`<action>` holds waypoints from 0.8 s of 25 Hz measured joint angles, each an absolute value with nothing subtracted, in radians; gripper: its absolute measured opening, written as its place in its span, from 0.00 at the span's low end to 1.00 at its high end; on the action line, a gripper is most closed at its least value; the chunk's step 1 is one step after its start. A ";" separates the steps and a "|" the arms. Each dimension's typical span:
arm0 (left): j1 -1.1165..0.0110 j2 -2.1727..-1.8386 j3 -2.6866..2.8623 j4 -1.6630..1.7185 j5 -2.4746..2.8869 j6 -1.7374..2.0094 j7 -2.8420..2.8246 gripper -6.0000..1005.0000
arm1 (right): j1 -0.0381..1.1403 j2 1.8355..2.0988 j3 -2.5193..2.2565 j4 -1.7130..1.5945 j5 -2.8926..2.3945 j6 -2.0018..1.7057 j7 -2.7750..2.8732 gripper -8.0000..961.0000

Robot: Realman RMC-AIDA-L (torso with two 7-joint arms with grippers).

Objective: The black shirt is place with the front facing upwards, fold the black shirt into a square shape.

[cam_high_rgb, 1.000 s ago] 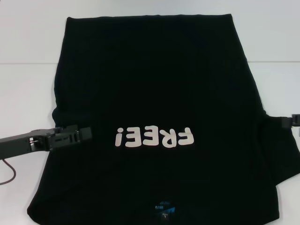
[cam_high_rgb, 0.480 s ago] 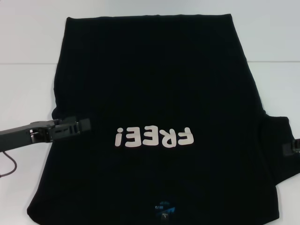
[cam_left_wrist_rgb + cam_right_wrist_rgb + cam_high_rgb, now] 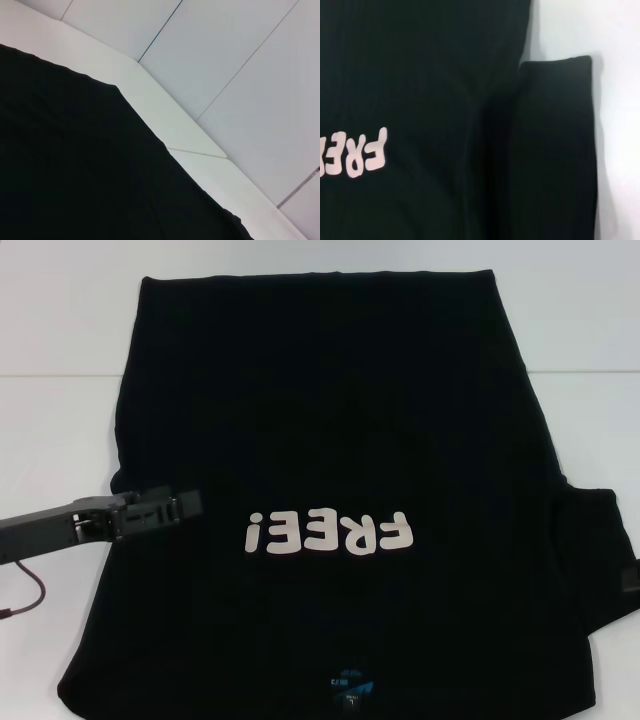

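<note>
The shirt (image 3: pixel 330 440) lies flat on the white counter (image 3: pixel 60 420), front up, lettering (image 3: pixel 328 533) facing me upside down and the blue neck label (image 3: pixel 348 686) at the near edge. Its right sleeve (image 3: pixel 600 560) is spread out beside the body; the right wrist view shows that sleeve (image 3: pixel 555 150) flat, its cuff edge against the counter.

My left gripper (image 3: pixel 165 508) is at the shirt's left edge, level with the lettering, reaching in over the cloth. I cannot tell how far its fingers are apart, but they have no cloth.

My right gripper (image 3: pixel 630 580) shows only as a dark tip at the frame's right edge, by the sleeve; its state cannot be told.
</note>
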State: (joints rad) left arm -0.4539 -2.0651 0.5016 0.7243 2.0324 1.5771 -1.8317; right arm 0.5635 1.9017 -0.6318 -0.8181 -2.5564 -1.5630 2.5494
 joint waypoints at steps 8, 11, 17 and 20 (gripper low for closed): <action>-0.447 -2.068 0.502 0.724 2.032 1.575 -1.836 0.79 | 0.567 1.920 -0.634 -0.817 -2.560 -1.513 2.534 0.93; -0.446 -2.068 0.502 0.724 2.032 1.575 -1.838 0.79 | 0.570 1.924 -0.641 -0.812 -2.563 -1.503 2.532 0.92; -0.446 -2.068 0.502 0.724 2.032 1.572 -1.838 0.79 | 0.575 1.925 -0.643 -0.784 -2.563 -1.496 2.532 0.92; -0.446 -2.069 0.502 0.724 2.032 1.565 -1.839 0.79 | 0.577 1.928 -0.643 -0.781 -2.560 -1.495 2.532 0.92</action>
State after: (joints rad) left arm -0.4464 -2.0688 0.5016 0.7240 2.0325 1.5647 -1.8388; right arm 0.5770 1.9283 -0.6428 -0.7808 -2.5595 -1.4952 2.5320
